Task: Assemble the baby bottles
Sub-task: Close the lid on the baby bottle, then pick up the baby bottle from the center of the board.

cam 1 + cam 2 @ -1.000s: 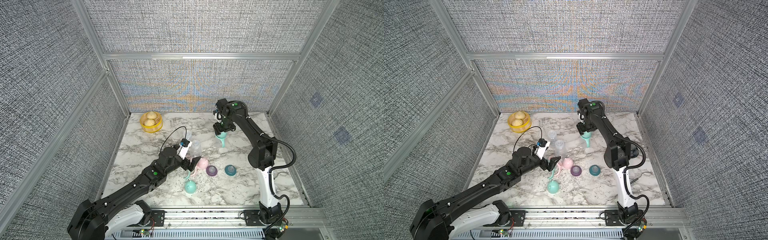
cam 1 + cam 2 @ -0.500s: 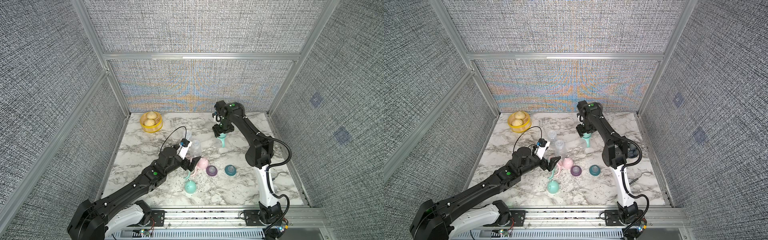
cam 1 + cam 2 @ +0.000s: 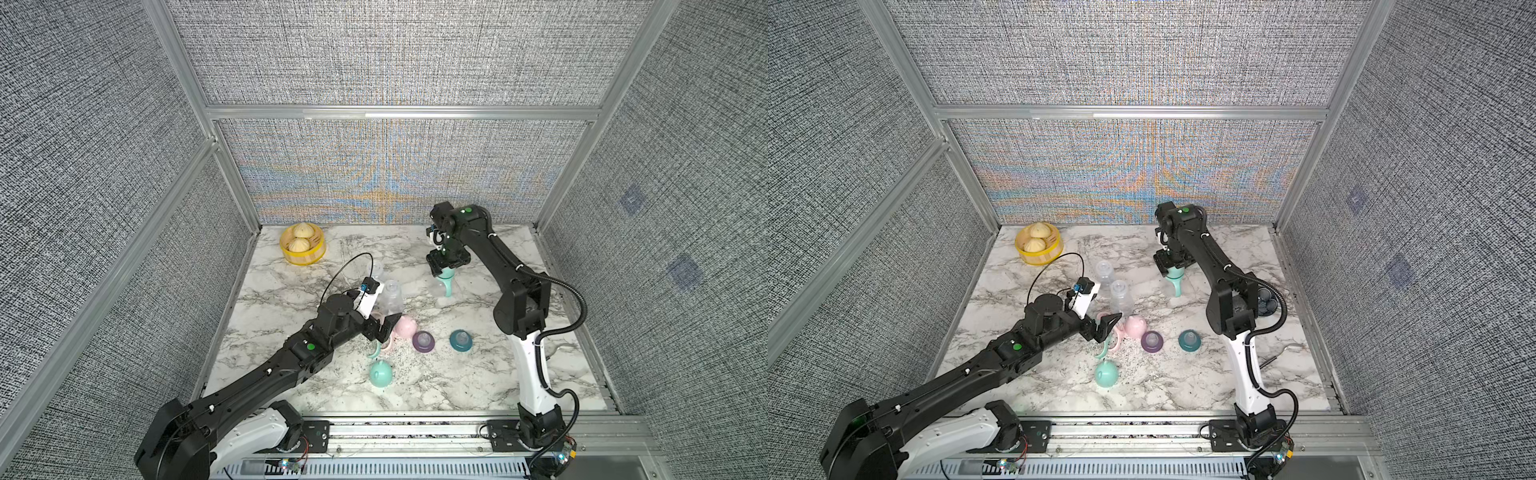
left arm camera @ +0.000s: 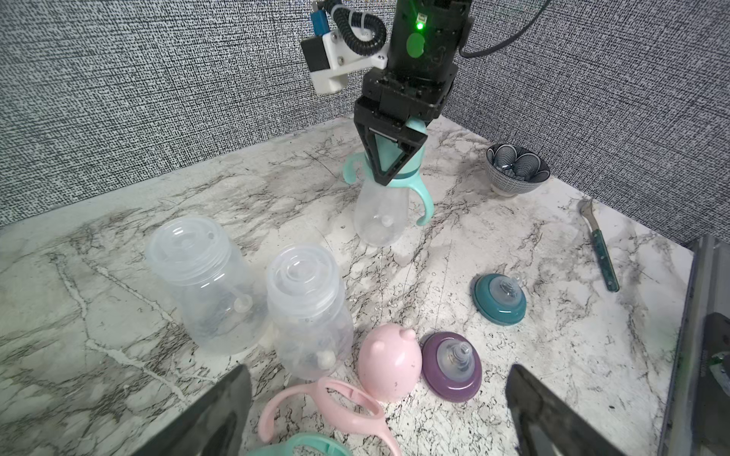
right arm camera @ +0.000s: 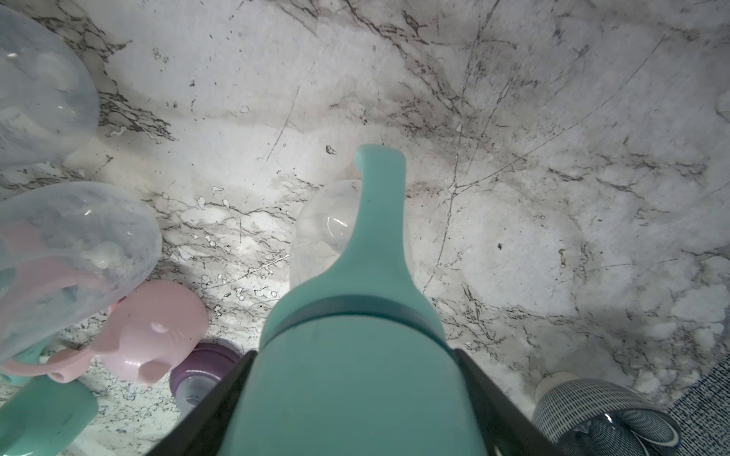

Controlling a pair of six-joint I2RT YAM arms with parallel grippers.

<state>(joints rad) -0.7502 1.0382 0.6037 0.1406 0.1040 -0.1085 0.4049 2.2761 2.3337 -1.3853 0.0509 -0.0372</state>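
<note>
Left wrist view gives me the best look: the right claw (image 4: 395, 175) stands upright over the capped bottle (image 4: 381, 215), its fingers flanking the mint cap (image 4: 415, 132) closely on both sides. Whether they press on it or merely stand beside it, I cannot tell. That bottle is upright on the surface (image 4: 513, 221), with the mint handle ring (image 4: 424, 201) under a dark collar, so I judge this one is at the cap-seating stage. To do it well, I want the cap square on the collar before letting go: press straight down along the bottle's axis with no sideways drag, since a light, tall thing like this would tip easily. Then I'd spread wide enough to clear the cap's widest part and lift straight up. My left claw (image 3: 1106, 328) is spread wide and holds nothing. It hovers well apart from the capped bottle, on that bottle's side toward the robot's base, over the pink cap (image 4: 389, 361), purple collar (image 4: 452, 365) and pink handle ring (image 4: 328, 410), with the teal collar (image 4: 499, 294) close by. Two bare bottles (image 4: 205, 284) stand apart from the capped bottle on its left-arm side, both uncapped. I'd leave the left arm parked until the right arm is clear.
</note>
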